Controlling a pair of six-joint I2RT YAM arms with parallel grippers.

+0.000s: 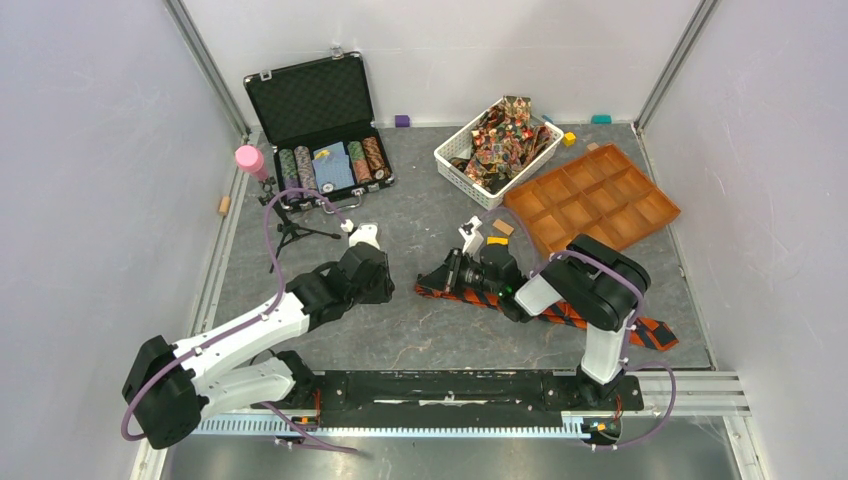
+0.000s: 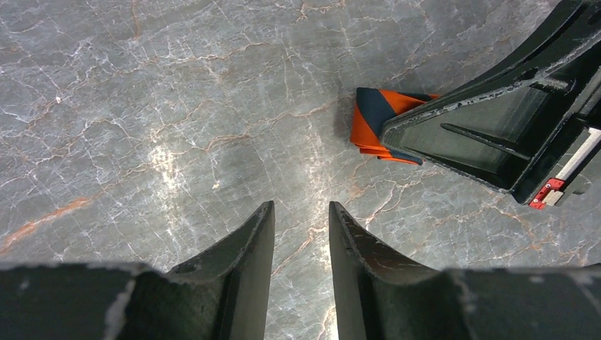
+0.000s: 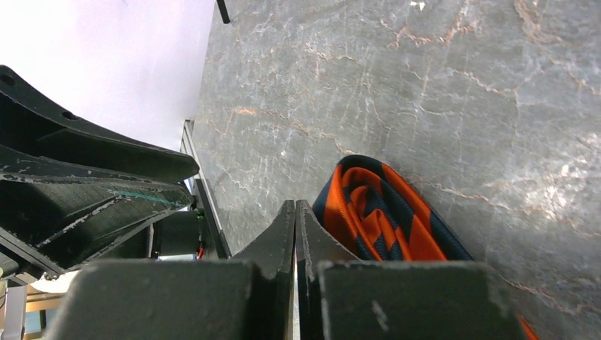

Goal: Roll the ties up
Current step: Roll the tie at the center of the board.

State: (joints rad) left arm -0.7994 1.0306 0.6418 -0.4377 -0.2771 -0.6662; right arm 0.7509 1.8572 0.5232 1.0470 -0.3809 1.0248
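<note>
White link shells and bulky black joints make up the left arm [image 1: 255, 330] and right arm [image 1: 603, 350]; lilac cables [image 1: 267, 240] loop along both, and the left gripper [image 2: 301, 207] shows scuffed black fingers [image 2: 241, 248].

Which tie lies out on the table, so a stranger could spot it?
On the grey table, look under the right arm, nearer than the orange tray. A long tie lies there, one end folded beside the shut right gripper. Its orange-and-dark diagonal stripes differ from the multicolour packets in the white basket.
</note>
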